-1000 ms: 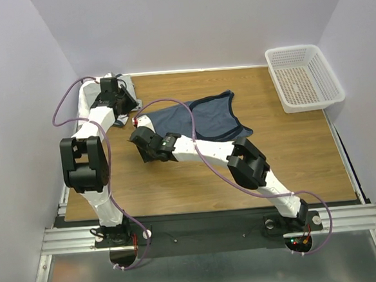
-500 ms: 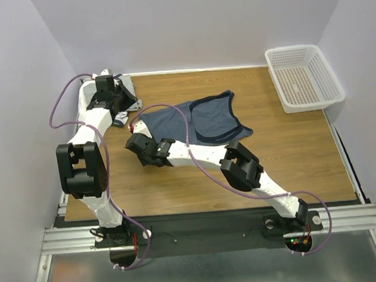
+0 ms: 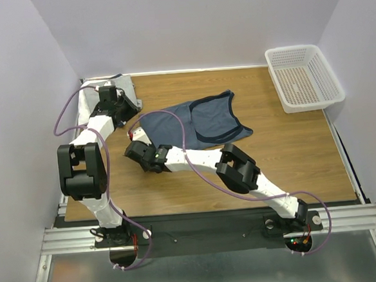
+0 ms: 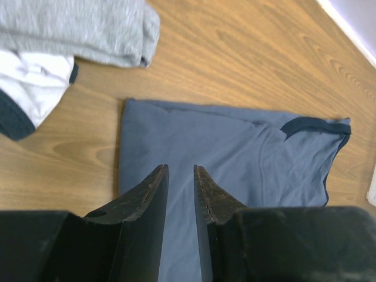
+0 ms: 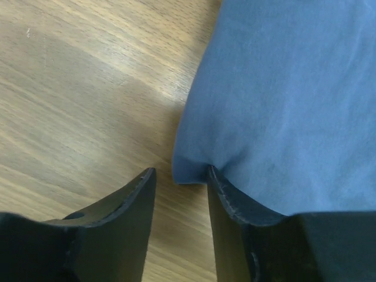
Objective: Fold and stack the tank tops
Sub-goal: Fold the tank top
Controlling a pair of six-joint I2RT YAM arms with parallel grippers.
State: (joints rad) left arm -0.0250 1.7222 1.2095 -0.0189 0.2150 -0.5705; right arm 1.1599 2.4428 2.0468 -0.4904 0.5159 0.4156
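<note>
A slate-blue tank top [image 3: 202, 119] with navy trim lies spread flat on the wooden table [image 3: 292, 153]. My left gripper [image 3: 133, 108] hovers over its far left edge; in the left wrist view the gripper [image 4: 180, 170] is open by a narrow gap, with only the blue tank top [image 4: 235, 147] beneath. My right gripper [image 3: 134, 146] is at the near left corner. In the right wrist view it [image 5: 180, 171] is open, with the corner of the blue tank top [image 5: 282, 106] poking between the jaws and one fingertip [image 5: 212, 174] touching it. A grey tank top [image 4: 88, 26] and a white one [image 4: 32, 82] lie stacked in the far left corner.
A white perforated basket [image 3: 303, 75] stands at the far right of the table. Purple cables loop over both arms. White walls close in the table on the left, back and right.
My left gripper is still over the blue top's left edge. The right gripper has come down to the top's near left corner.
</note>
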